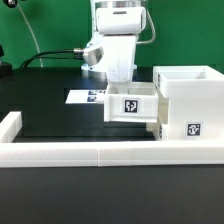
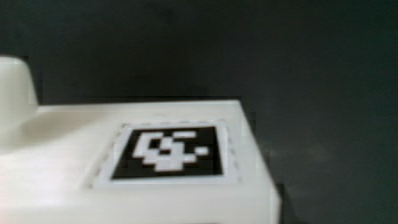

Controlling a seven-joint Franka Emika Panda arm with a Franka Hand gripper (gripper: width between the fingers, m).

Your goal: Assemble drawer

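The drawer's tall white casing [image 1: 186, 100] stands at the exterior view's right, with a tag low on its front. A small white tray [image 1: 132, 104] with a tag on its face sits against the casing's left side, raised off the black table, its right end at the casing. My gripper [image 1: 122, 84] comes down into the tray from above, and its fingertips are hidden by the tray. The wrist view shows a white tagged face [image 2: 169, 150] very close and blurred. No fingers show there. A second tray's front shows, shut, low in the casing.
A long low white rail [image 1: 100, 152] runs along the front and turns up at the exterior view's left [image 1: 10, 128]. The marker board [image 1: 86, 96] lies flat behind the tray. A black cable [image 1: 45, 55] runs along the back.
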